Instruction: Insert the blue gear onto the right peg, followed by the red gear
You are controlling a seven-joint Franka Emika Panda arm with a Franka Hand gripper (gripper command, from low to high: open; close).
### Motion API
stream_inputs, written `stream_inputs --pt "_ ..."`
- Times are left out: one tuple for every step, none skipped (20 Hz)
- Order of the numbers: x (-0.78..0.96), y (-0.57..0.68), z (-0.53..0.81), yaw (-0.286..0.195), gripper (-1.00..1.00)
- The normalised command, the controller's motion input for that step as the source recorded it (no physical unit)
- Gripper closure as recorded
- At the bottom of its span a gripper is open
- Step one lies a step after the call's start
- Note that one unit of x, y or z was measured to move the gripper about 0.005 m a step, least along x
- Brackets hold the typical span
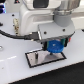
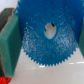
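My gripper (image 1: 52, 46) is shut on the blue gear (image 1: 55, 48) and holds it just above the right part of the black-rimmed grey plate (image 1: 33, 63). In the wrist view the blue gear (image 2: 40, 52) fills most of the picture, its centre hole open, clamped between two teal finger pads. A thin dark pin (image 1: 36, 55) stands on the plate's left part. The right peg shows just below the gear. A small red patch (image 2: 3, 80) shows at the picture's edge; I cannot tell whether it is the red gear.
The arm's white body (image 1: 37, 20) and a black cable (image 1: 12, 35) fill the upper exterior view. The plate lies on a white table (image 1: 15, 72).
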Motion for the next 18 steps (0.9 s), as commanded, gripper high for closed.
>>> stream_inputs --pt "0.17 -0.05 0.04 0.000 1.00" --pt "0.18 -0.03 0.10 0.000 1.00" --pt "0.20 -0.02 0.18 0.000 1.00" --pt "0.03 0.00 0.00 0.000 1.00" --pt "0.12 0.00 0.16 0.000 1.00" --pt "0.26 0.00 0.38 0.000 1.00" --pt "0.33 0.00 0.47 0.000 1.00" --pt "0.31 0.00 0.51 0.000 1.00" --pt "0.34 0.00 0.53 0.000 1.00" --pt "0.26 -0.02 0.33 0.000 1.00" --pt "0.17 -0.06 0.34 0.000 1.00" --pt "0.00 -0.03 0.00 0.000 1.00" --pt "0.25 -0.05 0.17 0.000 1.00" --pt "0.27 -0.12 0.01 0.000 1.00" --pt "0.27 -0.12 0.00 0.000 1.00" --pt "0.26 -0.12 0.00 0.000 1.00" --pt "0.24 -0.15 -0.02 0.000 1.00" --pt "0.20 -0.18 -0.03 0.000 1.00"
